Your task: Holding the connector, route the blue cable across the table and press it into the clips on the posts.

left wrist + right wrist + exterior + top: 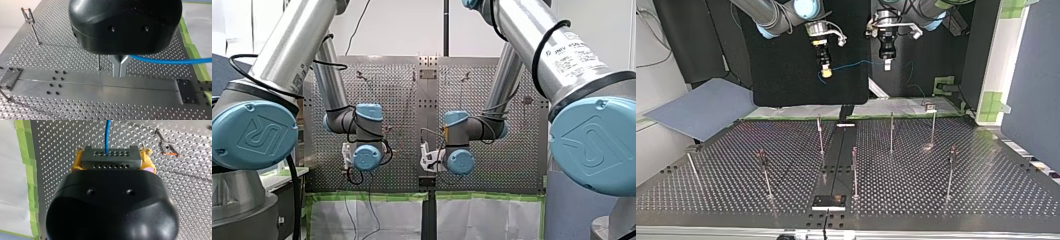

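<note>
- So my right gripper [112, 157] clamps the connector [110, 162], anchoring one end of the blue cable [108, 132].
- My left gripper [120, 73] is pinched narrow on it alongside, probably to keep it taut.

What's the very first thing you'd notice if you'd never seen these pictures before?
The bright blue cable, strung through the air between my right claw and my left claw, high over the table. My right claw's yellow pads pinch a dark connector. Thin metal posts stand on the holey table, one already holding cable.
</note>
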